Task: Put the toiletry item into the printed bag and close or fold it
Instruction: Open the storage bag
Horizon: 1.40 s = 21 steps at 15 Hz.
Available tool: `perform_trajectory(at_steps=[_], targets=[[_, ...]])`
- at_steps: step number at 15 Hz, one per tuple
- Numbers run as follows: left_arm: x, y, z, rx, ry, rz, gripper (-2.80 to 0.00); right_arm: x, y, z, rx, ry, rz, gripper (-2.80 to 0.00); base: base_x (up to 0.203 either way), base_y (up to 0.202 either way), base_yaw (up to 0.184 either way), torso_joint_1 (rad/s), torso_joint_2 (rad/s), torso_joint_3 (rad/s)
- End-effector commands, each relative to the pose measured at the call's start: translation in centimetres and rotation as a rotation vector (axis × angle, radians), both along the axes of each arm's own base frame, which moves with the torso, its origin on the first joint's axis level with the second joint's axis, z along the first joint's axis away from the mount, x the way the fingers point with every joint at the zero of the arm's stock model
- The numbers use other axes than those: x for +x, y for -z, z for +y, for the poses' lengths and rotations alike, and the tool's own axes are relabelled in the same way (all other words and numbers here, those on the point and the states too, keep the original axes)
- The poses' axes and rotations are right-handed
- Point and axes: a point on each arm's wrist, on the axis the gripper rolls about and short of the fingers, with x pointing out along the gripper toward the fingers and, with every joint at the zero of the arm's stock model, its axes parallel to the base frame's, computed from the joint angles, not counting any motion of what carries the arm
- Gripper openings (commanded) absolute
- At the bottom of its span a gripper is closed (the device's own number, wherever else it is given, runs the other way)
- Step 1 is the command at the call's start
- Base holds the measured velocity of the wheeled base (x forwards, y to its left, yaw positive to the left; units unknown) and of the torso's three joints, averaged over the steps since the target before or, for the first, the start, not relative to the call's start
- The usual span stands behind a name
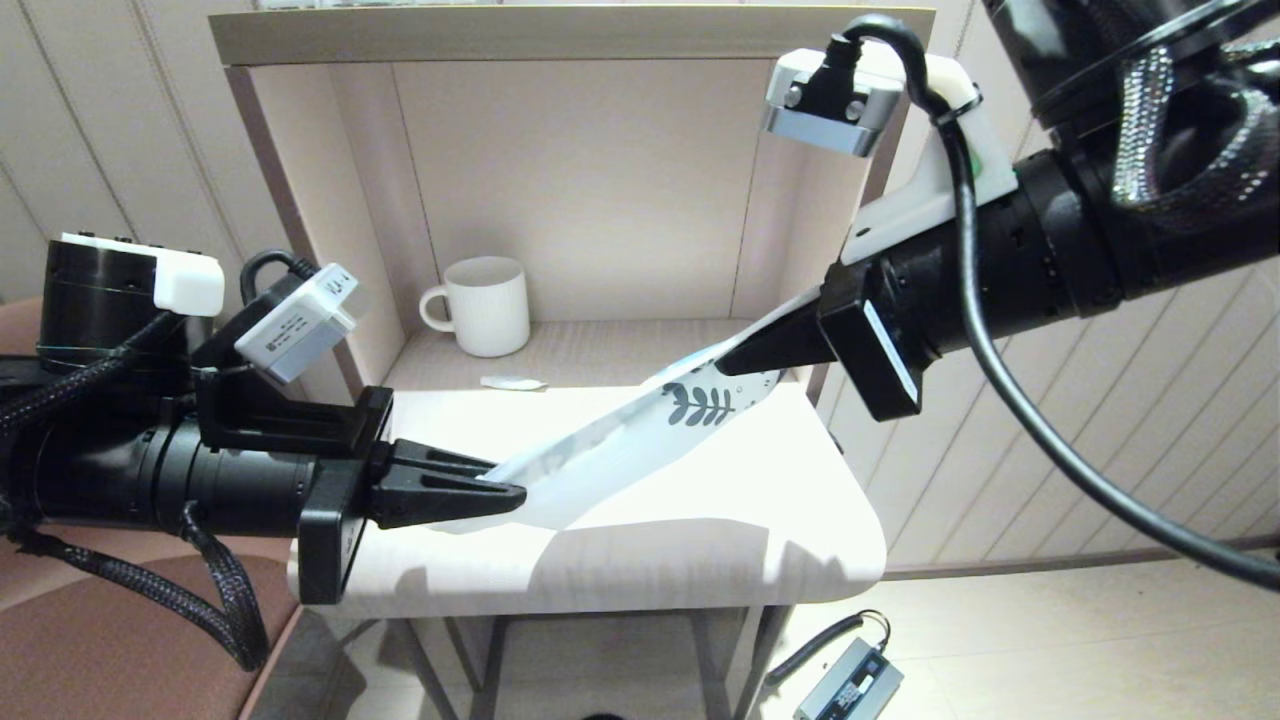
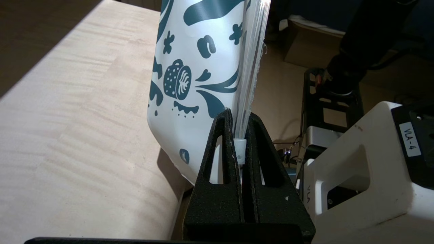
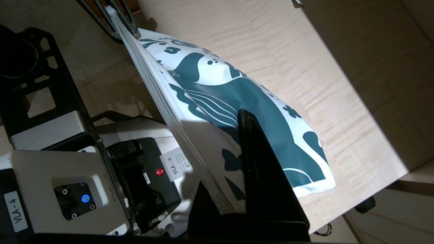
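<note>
1. Left pincer point(image 1: 500, 492) clamped on the zip-edge end of the printed bag point(image 1: 620, 440), above the desk point(image 1: 760, 500).
2. Right pincer point(image 1: 745, 362) gripping the opposite, leaf-printed end, higher up, to the right of the mug point(image 1: 487, 305).
3. Bag stretched taut between both, long axis rising from left pincer to right.
4. Toiletry item not visible; presumably inside.
</note>
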Motion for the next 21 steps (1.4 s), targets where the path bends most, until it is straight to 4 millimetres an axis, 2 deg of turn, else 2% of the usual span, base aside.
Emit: perform_trajectory(at_steps=[1, 7, 20, 21], targets=[[0.02, 0.32, 0.03, -0.001, 0.008, 0.008, -2.8, 0.03, 0.07, 0.11, -0.001, -0.008, 0.004, -2.8, 0.0, 0.0, 0.0, 0.0, 0.0, 0.0], [0.13, 0.74, 0.51, -0.003, 0.001, 0.02, -2.8, -0.11, -0.41, -0.06, 0.011, -0.005, -0.009, -2.8, 0.0, 0.0, 0.0, 0.0, 0.0, 0.0], [0.46, 1.09, 0.41, -0.014, 0.01, 0.007, -2.8, -0.02, -0.06, 0.12, 0.003, -0.008, 0.002, -2.8, 0.0, 0.0, 0.0, 0.0, 0.0, 0.0], [0.5, 1.13, 0.4, -0.013, 0.009, 0.007, 0.0, 0.0, -0.1, 0.14, 0.004, -0.008, 0.002, -2.8, 0.0, 0.0, 0.0, 0.0, 0.0, 0.0]])
